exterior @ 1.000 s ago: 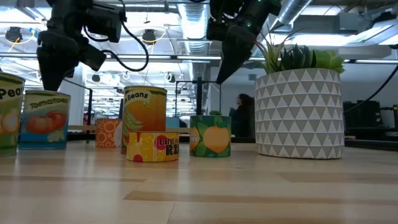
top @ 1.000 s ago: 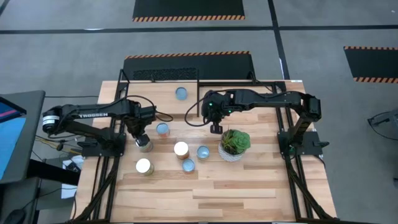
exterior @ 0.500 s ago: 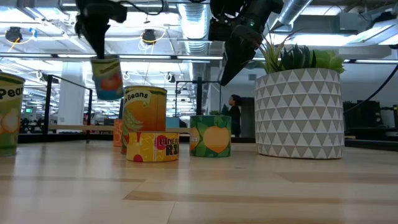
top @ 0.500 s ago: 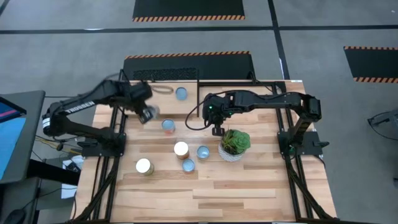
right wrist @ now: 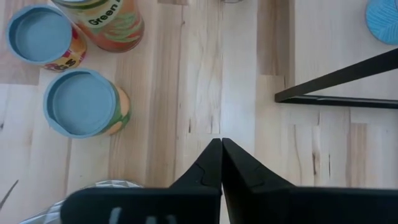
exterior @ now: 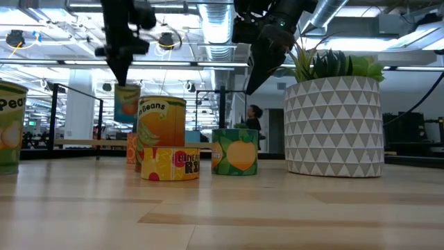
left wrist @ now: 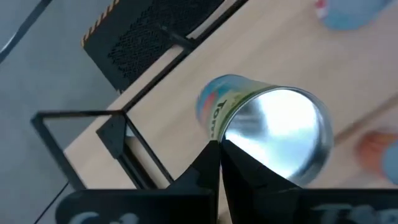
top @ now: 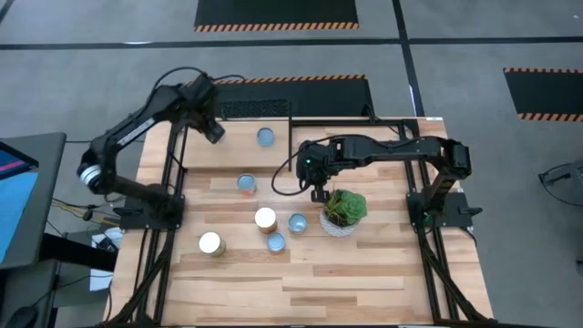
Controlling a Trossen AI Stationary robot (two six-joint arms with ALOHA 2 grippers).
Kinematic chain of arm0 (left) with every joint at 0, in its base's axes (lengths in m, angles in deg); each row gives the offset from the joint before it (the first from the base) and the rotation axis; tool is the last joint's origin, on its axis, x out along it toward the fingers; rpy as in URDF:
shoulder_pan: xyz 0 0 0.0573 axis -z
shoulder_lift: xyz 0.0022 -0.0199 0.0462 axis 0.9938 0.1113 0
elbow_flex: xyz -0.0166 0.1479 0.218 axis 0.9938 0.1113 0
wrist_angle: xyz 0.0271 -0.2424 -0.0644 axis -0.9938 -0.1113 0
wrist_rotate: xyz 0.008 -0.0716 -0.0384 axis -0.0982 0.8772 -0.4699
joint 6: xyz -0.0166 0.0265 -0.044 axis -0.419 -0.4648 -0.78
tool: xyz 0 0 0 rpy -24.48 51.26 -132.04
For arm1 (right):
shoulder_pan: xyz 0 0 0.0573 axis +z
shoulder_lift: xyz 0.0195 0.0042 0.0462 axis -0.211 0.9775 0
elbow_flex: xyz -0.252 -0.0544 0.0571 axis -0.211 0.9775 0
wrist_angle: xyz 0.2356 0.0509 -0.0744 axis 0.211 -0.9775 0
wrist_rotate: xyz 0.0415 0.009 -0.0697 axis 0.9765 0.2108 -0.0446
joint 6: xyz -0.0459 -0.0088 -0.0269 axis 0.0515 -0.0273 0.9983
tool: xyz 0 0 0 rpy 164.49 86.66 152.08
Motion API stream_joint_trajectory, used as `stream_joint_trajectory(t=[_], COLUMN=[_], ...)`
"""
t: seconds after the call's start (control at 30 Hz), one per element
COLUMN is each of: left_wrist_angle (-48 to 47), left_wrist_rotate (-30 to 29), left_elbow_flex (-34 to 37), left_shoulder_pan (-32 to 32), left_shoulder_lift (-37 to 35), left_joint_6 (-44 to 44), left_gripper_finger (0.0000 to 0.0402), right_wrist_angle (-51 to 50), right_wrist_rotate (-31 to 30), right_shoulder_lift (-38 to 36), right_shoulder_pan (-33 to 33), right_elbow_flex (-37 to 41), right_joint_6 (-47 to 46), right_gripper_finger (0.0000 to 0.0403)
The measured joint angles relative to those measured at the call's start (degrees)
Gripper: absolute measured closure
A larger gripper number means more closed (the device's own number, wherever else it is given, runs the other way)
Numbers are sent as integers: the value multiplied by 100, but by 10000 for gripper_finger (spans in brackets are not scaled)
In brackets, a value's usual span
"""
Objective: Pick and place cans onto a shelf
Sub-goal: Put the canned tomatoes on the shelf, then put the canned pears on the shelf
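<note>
Left gripper (top: 211, 128): clamped on a blue-labelled tomato tin can (left wrist: 267, 134), held above the light-wood, black-framed shelf (top: 232, 150) near its left edge; right gripper (top: 318, 193): fingers closed, empty, beside the white-potted green plant (top: 343, 212).

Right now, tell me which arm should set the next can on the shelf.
Left. The left gripper already holds a can above the shelf, near its back-left corner. The right gripper is shut and empty, hanging over the table beside the potted plant.

The left pincer (left wrist: 219, 149) grips a can (left wrist: 264, 134) above the shelf (left wrist: 205, 74).
</note>
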Motion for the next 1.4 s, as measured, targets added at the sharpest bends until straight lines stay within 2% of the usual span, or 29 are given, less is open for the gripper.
stream_joint_trajectory(t=[0.2, 0.37, 0.6, 0.93, 1.4], left_wrist_angle=[25, 106, 111, 111, 11], left_wrist_rotate=[17, 35, -240, -317, -476], left_elbow_flex=[0, -4, -4, -4, -92], left_shoulder_pan=[-734, -1083, -1266, -1394, -1394], left_shoulder_lift=[825, 1120, 1126, 1126, 1126], left_joint_6=[336, 489, 705, 754, 849], left_gripper_finger=[401, 401, 401, 399, 349], right_wrist_angle=[-23, -37, -39, -39, 185], right_wrist_rotate=[0, 0, -2, 0, -4], right_shoulder_lift=[0, 0, 0, 4, 9], right_shoulder_pan=[53, 51, 47, 47, 66], right_elbow_flex=[-2, 0, 0, 1, 501], right_joint_6=[0, 4, 149, 146, -140], right_gripper_finger=[375, 378, 381, 379, 378])
